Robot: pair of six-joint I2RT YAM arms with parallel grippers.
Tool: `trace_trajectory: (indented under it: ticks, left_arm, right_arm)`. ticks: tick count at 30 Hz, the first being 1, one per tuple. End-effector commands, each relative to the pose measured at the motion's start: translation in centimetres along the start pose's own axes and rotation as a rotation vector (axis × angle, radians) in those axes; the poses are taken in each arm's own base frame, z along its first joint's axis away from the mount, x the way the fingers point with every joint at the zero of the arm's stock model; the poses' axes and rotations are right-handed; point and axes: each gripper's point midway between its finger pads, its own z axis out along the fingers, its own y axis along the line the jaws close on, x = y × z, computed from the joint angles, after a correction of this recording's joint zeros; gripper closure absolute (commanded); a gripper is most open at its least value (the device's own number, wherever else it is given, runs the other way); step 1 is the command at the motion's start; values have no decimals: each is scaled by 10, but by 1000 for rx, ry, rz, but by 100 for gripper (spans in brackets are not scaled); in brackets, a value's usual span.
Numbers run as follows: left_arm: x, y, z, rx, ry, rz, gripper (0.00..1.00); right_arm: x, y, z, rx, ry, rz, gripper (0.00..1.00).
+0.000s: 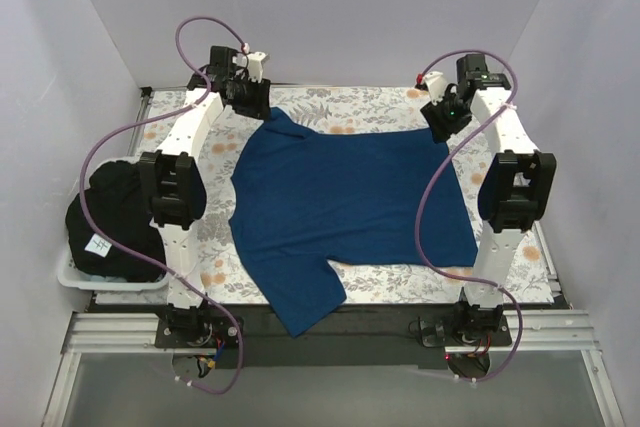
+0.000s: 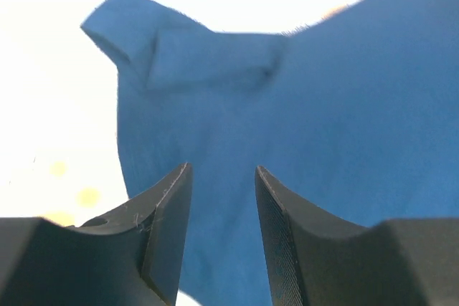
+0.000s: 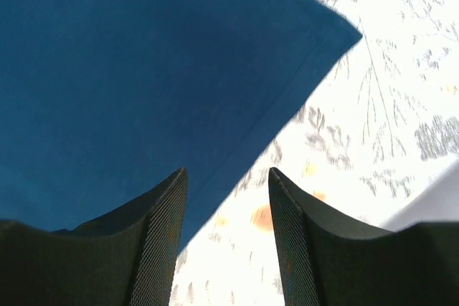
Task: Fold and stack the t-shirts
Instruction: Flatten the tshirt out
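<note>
A plain dark royal blue t-shirt (image 1: 340,207) lies spread flat on the floral cloth, one sleeve hanging over the near edge. My left gripper (image 1: 250,97) is open above its far left sleeve; the left wrist view shows blue cloth (image 2: 301,105) between and beyond the fingers (image 2: 168,213). My right gripper (image 1: 443,119) is open above the shirt's far right corner; the right wrist view shows the hem corner (image 3: 315,41) ahead of the fingers (image 3: 161,227). A black t-shirt with a white tag (image 1: 115,212) sits in a tray at the left.
The white floral cloth (image 1: 400,277) covers the table. A white tray (image 1: 75,277) holding the black shirt stands at the left edge. White walls enclose the back and both sides. A metal rail runs along the near edge.
</note>
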Motion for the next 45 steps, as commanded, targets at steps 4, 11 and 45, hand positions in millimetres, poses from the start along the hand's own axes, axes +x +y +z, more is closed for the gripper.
trace_trajectory:
  ticks: [4, 11, 45]
  left_arm:
    - [-42, 24, 55, 9, -112, -57, 60]
    - [-42, 28, 102, 38, -183, -53, 60]
    - [-3, 56, 165, -83, -123, -78, 63]
  right_arm:
    - [-3, -26, 43, 19, 41, 97, 45]
    - [5, -32, 75, 15, 54, 134, 46]
    - [25, -23, 93, -24, 90, 138, 46]
